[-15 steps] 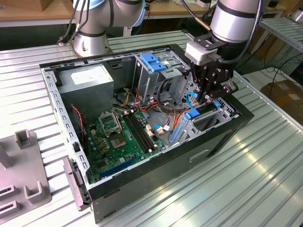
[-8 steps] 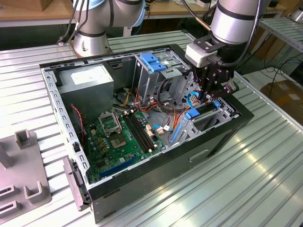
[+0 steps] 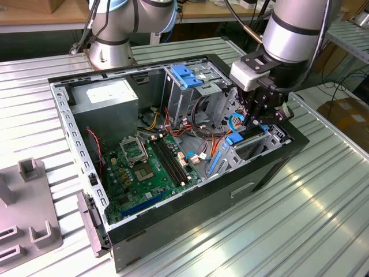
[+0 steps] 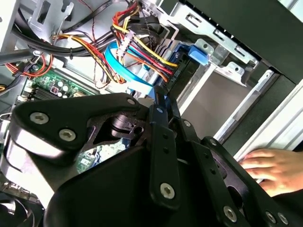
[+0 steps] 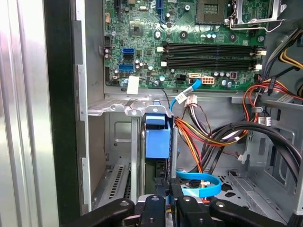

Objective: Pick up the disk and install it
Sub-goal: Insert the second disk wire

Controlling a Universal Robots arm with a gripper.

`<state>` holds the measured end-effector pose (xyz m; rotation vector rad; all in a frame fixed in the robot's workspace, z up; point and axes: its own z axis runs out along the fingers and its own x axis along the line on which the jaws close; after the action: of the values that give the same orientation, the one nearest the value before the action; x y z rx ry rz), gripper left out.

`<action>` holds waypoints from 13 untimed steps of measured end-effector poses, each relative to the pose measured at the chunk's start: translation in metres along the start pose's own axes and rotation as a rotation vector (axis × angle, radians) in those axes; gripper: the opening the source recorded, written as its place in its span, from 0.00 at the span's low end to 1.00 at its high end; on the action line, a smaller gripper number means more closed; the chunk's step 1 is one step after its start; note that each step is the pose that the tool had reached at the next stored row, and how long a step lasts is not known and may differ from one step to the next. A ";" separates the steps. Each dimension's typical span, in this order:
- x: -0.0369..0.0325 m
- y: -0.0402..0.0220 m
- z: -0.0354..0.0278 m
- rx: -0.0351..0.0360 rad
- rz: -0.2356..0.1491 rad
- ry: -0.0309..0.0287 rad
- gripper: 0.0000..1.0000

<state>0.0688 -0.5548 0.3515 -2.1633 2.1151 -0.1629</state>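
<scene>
The disk (image 3: 244,137) stands on edge in the drive bay at the open computer case's (image 3: 271,167) corner on the exterior view's right. In the first wrist view the disk (image 5: 157,138) shows edge-on, with its bright blue carrier rail between grey bay walls. My gripper (image 3: 258,120) hangs straight down over it, its black fingers closed on the disk's upper edge. In the first wrist view the gripper (image 5: 166,209) has its fingers tight against the disk. In the second wrist view the gripper (image 4: 163,108) is seen from behind, with the bay beyond it.
Orange, yellow and black cables (image 5: 203,137) and a blue flat cable (image 5: 199,183) lie beside the bay. The motherboard (image 3: 147,167), a grey box (image 3: 106,98) and a blue-latched drive cage (image 3: 185,75) fill the case. A hand (image 4: 272,168) rests by the case. A grey fixture (image 3: 29,219) lies at the left.
</scene>
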 end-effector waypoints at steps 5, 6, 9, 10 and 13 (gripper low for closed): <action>0.0023 0.0007 0.0011 0.0004 0.003 -0.0160 0.16; 0.0047 0.0008 0.0017 0.0005 0.003 -0.0214 0.16; 0.0068 0.0010 0.0027 0.0006 0.004 -0.0265 0.16; 0.0069 0.0010 0.0031 0.0006 0.004 -0.0275 0.16; 0.0069 0.0012 0.0042 0.0007 0.005 -0.0290 0.16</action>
<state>0.0685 -0.5617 0.3472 -2.1470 2.1040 -0.1311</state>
